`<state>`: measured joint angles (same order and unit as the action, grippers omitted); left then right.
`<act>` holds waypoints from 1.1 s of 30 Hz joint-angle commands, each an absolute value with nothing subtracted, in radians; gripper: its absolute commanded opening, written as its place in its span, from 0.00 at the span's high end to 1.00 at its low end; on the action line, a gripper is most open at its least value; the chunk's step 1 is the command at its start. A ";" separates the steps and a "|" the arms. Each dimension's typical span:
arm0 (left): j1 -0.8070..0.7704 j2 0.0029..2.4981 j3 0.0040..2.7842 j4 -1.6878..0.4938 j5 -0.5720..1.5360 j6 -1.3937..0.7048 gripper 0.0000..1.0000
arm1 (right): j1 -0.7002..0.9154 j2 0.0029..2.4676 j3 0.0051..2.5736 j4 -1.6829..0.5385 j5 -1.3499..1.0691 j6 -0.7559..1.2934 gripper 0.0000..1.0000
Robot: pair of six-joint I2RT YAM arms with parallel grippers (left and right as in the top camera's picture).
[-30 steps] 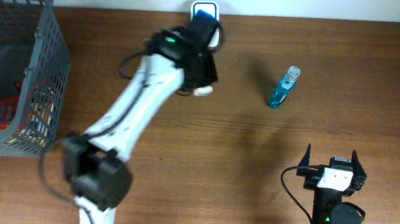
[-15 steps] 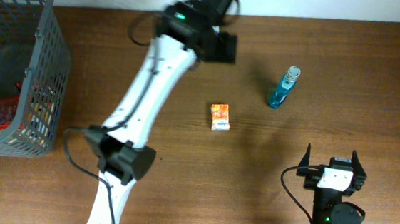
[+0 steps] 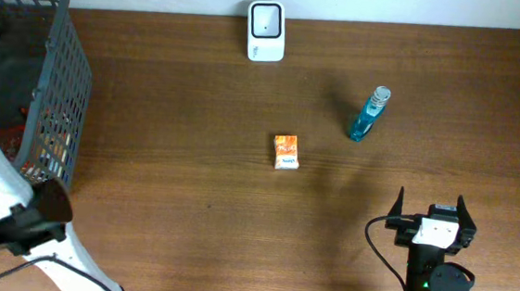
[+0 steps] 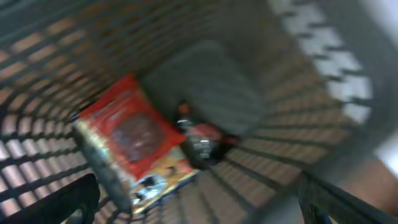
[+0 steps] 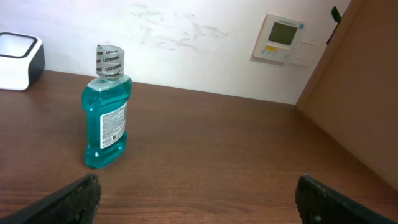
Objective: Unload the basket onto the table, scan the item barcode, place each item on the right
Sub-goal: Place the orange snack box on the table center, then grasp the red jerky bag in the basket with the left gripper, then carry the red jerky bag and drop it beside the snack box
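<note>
your left gripper [image 4: 199,208] hangs over the grey basket [image 3: 62,65], jaws spread wide and empty. the red packet [image 4: 130,134] below is too blurred to read. the right gripper [image 3: 430,207] is spread and empty too. the small orange box [image 3: 285,152] lies on the table [image 3: 190,205], well apart from the white scanner [image 3: 267,19], left of the blue mouthwash bottle [image 5: 107,109]. its print is unreadable.

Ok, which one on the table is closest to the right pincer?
The blue bottle; the orange box and white scanner sit farther away.

Overhead's evenly lit and sharp, orange box [image 3: 285,152] barely throws a shadow. Left wrist cam is badly motion-blurred over the basket [image 4: 323,68]. Right wrist: bright, crisp.
</note>
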<state>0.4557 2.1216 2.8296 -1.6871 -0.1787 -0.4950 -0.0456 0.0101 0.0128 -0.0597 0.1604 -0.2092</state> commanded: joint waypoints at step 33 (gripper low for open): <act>0.579 1.875 2.100 -1.222 0.009 -0.656 1.00 | -0.039 0.004 0.006 -0.064 0.169 -0.205 0.01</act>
<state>0.5743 2.0308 2.0460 -1.2346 -0.1421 -0.6491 -0.0456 0.0101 0.0128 -0.0597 0.1604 -0.2092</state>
